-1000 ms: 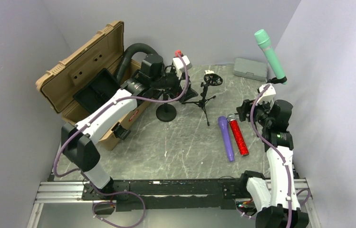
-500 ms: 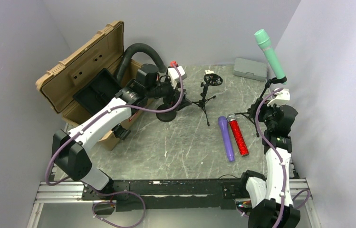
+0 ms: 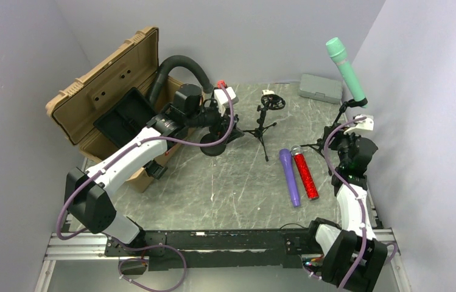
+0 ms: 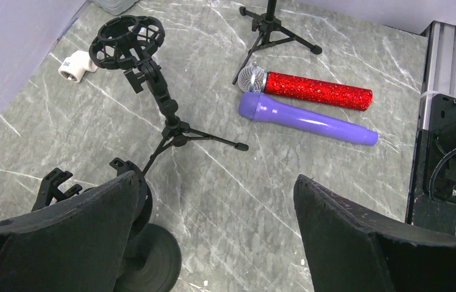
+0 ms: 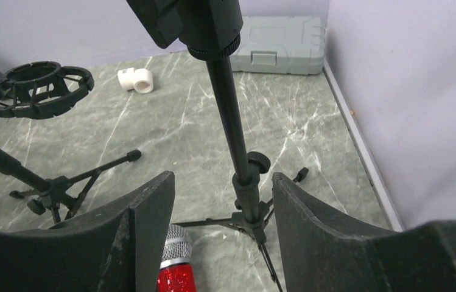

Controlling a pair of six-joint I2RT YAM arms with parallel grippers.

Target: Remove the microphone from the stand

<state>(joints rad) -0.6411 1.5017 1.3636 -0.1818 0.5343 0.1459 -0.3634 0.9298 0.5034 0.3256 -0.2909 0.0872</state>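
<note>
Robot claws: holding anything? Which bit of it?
Nothing held. The left gripper is open, empty; the right gripper is open around the thin black stand pole.

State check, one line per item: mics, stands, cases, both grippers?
Green microphone: clipped in its stand, tilted up.
Shock-mount stand: upright, empty.
Red microphone: lying flat.
Purple microphone: lying flat beside the red one.
Tan case: lid open.
Grey case: closed.
Left gripper: fingers open, empty.
Right gripper: fingers open, empty, facing the stand's pole.
</note>
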